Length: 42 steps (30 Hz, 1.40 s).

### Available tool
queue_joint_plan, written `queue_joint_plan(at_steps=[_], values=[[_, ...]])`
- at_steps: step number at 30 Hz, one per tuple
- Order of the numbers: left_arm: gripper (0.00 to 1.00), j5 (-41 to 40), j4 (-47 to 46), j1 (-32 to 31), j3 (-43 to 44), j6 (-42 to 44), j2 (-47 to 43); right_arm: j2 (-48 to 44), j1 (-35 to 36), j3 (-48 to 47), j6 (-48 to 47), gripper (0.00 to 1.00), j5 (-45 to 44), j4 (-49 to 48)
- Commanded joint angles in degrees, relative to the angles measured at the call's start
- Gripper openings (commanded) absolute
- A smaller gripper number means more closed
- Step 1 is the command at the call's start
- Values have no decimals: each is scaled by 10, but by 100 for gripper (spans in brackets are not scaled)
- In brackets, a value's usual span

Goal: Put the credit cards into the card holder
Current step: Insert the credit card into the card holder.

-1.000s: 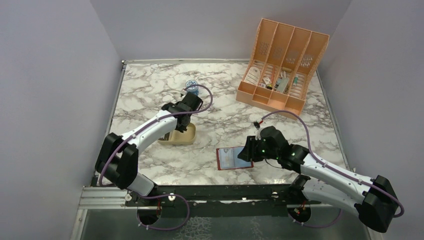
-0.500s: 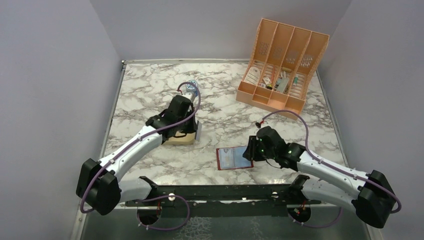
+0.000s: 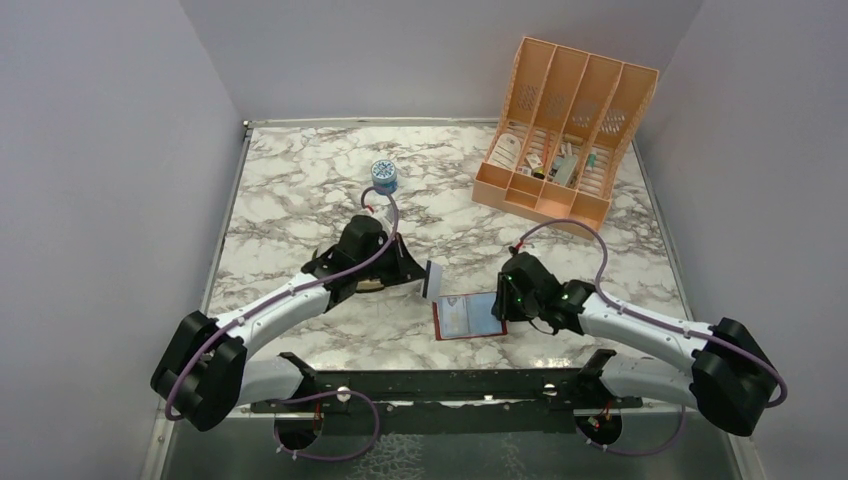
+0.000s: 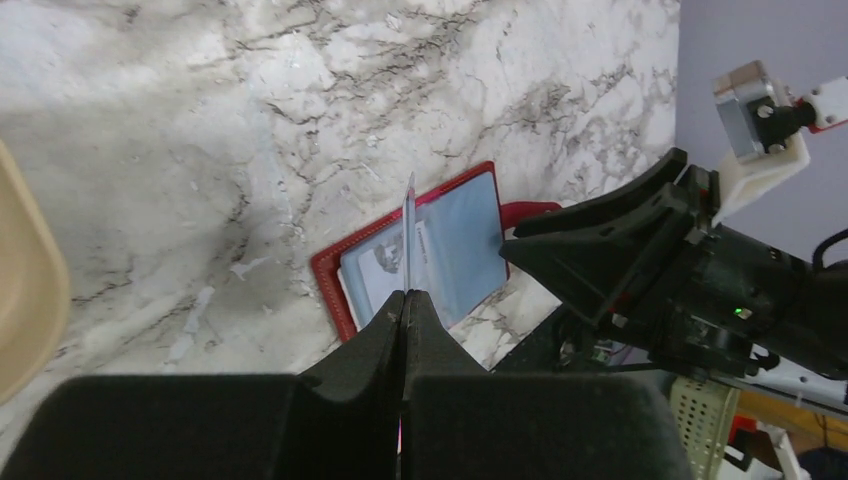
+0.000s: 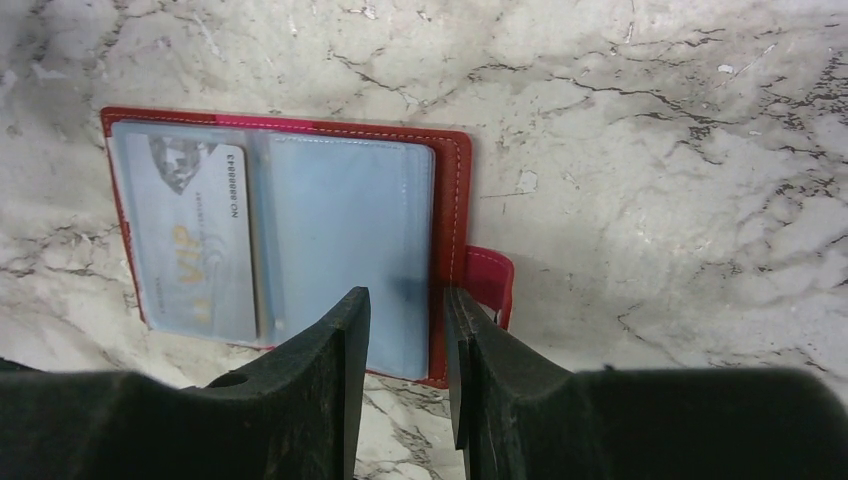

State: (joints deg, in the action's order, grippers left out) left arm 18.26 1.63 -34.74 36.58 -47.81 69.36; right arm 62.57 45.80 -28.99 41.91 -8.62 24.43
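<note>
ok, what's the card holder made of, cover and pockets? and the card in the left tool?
Card holder: red cover looks like matte leather or faux leather, pale stitching along the edge. Pockets: clear bluish soft plastic, probably vinyl; a VIP card reads through. Card pinched in the left tool: thin stiff plastic, likely; it stands straight, edge-on.

2 cards — 1 holder, 1 tray, 1 org.

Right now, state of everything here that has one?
Dark red folding card holder: open flat, one silver VIP card pocketed.
Thin grey plastic card: pinched edge-on in shut left gripper, off the table.
Right gripper: jaws apart, at the holder's right page.
</note>
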Motion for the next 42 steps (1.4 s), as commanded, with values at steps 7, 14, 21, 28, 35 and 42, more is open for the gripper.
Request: queue_joint_plan(at_steps=[7, 14, 21, 28, 35, 42], values=[[0, 13, -141, -58, -49, -87, 7, 51, 4, -11, 23, 32, 22, -27], [0, -5, -153, -90, -51, -87, 39, 53, 4, 10, 45, 27, 78, -58], [0, -18, -138, -93, -52, -66, 65, 47, 4, 13, 49, 26, 78, -56], [0, -12, -138, -94, -54, -67, 75, 50, 4, 19, 50, 26, 80, -64], [0, -13, -140, -95, -68, -74, 74, 46, 4, 24, 50, 26, 80, -65], [0, -15, -160, -100, -83, -88, 84, 41, 4, 28, 52, 26, 81, -67]])
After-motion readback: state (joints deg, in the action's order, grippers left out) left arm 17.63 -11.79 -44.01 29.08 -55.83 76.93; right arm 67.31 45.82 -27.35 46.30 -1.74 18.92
